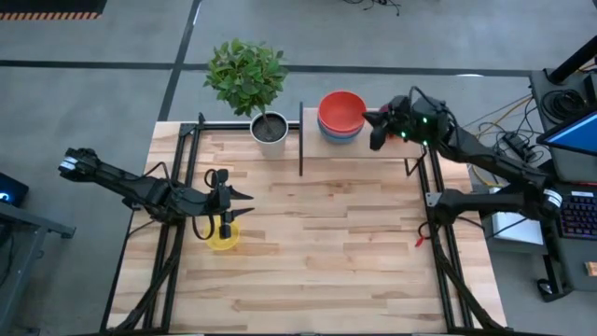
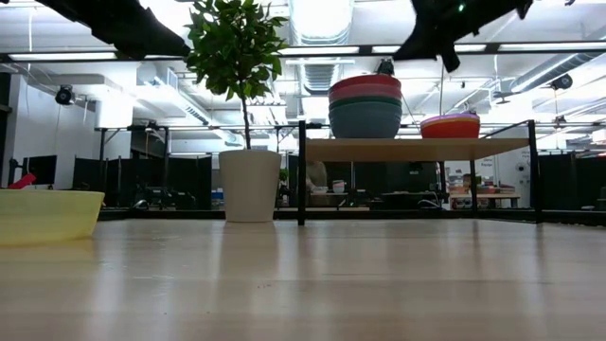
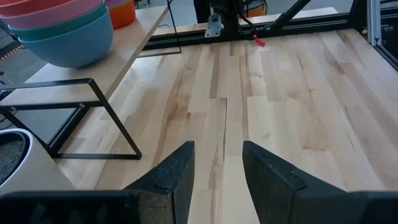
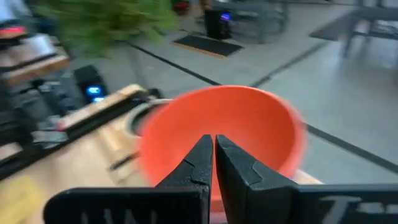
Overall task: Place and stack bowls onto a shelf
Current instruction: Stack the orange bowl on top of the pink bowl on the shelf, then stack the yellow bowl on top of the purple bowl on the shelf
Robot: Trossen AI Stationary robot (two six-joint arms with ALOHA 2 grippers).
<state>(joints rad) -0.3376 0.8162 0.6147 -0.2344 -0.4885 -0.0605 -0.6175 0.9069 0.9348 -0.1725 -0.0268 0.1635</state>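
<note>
high view: left gripper point(image 1: 227, 203) hovers high above the table, fingers past the yellow bowl point(image 1: 223, 235), forearm reaching in high from the left. its fingers stand apart, holding nothing. right gripper point(image 1: 377, 129) is at the shelf point(image 1: 396, 147), just beside the tall bowl stack point(image 1: 341, 118); arm reaches in from the right, elbow bent. risk, as i judge it: the right gripper pulling away sideways could clip the stack and tip it off the shelf's back edge. plant pot point(image 1: 270, 128) stands just left of the shelf.

low view: stack point(image 2: 365, 106) of larger bowls sits on the shelf point(image 2: 417, 149), with a shorter stack topped by a purple bowl point(image 2: 451, 124) to its right. yellow bowl point(image 2: 49, 215) rests on the table, well apart from the shelf. risk: the short stack sits near the shelf's end, so adding the yellow one off-centre could slide it over.

left wrist view: fingers point(image 3: 176, 174) spread, bare table between them. bowl not in sight here, so a blind descent could land on its rim and flip it.

right wrist view: fingers point(image 4: 199, 163) pressed together, nothing visibly between them; orange bowl point(image 4: 242, 127) lies right behind them. a small drop could knock it.
</note>
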